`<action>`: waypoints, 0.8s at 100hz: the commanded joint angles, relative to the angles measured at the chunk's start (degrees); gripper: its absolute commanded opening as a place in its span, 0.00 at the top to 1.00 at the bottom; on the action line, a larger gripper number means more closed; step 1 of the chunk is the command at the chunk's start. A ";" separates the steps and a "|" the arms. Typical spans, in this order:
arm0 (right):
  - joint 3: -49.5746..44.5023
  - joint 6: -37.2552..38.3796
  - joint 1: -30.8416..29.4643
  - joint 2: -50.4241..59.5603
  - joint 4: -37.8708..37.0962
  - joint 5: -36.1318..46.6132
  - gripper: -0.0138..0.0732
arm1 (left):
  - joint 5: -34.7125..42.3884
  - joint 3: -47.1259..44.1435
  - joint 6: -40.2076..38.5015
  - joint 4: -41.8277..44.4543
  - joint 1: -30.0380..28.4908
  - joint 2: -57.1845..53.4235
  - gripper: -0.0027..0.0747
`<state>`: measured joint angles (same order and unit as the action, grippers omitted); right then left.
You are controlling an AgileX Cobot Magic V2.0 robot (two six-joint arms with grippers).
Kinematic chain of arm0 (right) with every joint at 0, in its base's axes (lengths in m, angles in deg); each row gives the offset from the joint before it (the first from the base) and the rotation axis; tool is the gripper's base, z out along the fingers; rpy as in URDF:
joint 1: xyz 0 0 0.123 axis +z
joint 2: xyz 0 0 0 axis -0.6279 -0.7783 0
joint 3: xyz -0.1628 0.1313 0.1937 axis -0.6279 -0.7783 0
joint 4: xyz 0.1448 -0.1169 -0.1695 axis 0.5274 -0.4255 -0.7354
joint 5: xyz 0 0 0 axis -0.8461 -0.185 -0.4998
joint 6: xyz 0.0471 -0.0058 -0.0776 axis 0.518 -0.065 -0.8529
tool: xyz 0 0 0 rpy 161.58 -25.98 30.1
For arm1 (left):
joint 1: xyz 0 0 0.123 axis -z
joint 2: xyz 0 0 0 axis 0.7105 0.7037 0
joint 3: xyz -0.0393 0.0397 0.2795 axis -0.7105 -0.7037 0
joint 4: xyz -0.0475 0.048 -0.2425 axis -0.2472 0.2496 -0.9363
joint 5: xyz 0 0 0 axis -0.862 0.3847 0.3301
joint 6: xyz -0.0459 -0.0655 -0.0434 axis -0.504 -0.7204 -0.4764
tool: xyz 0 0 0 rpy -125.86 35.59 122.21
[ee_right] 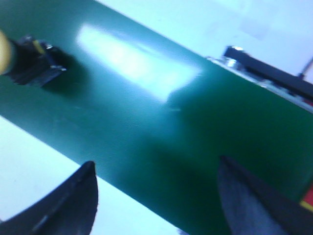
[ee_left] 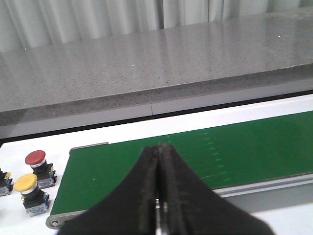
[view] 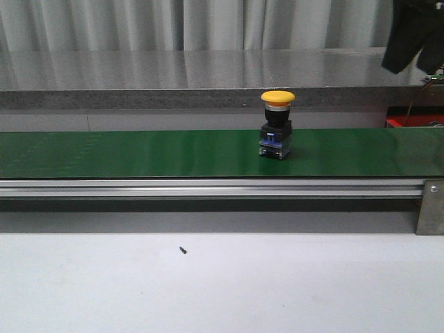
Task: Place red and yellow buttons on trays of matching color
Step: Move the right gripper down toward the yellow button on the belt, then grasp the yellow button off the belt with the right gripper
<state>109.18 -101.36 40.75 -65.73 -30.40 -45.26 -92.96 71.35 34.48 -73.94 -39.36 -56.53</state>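
A yellow button (view: 277, 125) with a black and blue base stands upright on the green belt (view: 139, 154), right of the middle. It also shows at the edge of the right wrist view (ee_right: 27, 58). My right gripper (ee_right: 156, 166) is open and empty, above the belt and off to the button's right; it hangs at the top right of the front view (view: 413, 41). My left gripper (ee_left: 159, 147) is shut and empty over the belt's left end. A red button (ee_left: 35, 159) and a second yellow button (ee_left: 27, 186) stand on the white table beside that end. No tray is identifiable.
A grey stone ledge (view: 208, 76) runs behind the belt. A metal rail (view: 208, 187) and an end bracket (view: 430, 205) front the belt. Something red (view: 413, 121) lies behind the belt at the far right. Part of another button (ee_left: 4, 178) is cut off.
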 commanded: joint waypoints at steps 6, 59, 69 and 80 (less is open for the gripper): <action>0.88 -0.94 5.14 1.88 1.08 1.80 0.25 | 4.39 1.45 0.10 -0.12 0.40 0.49 0.99; 0.80 -0.94 12.22 -3.62 0.85 11.94 0.25 | 4.39 1.45 0.10 -0.12 0.40 0.49 0.99; 0.80 -0.89 12.22 -4.76 0.55 11.94 0.27 | 4.39 1.45 0.10 -0.12 0.40 0.49 0.99; 0.80 -0.09 12.22 -4.85 -0.12 11.22 0.44 | 4.39 1.45 0.10 -0.12 0.40 0.49 0.99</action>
<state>108.74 -101.61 52.96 -73.51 -30.66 -34.90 -92.96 71.35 34.48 -73.94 -39.36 -56.53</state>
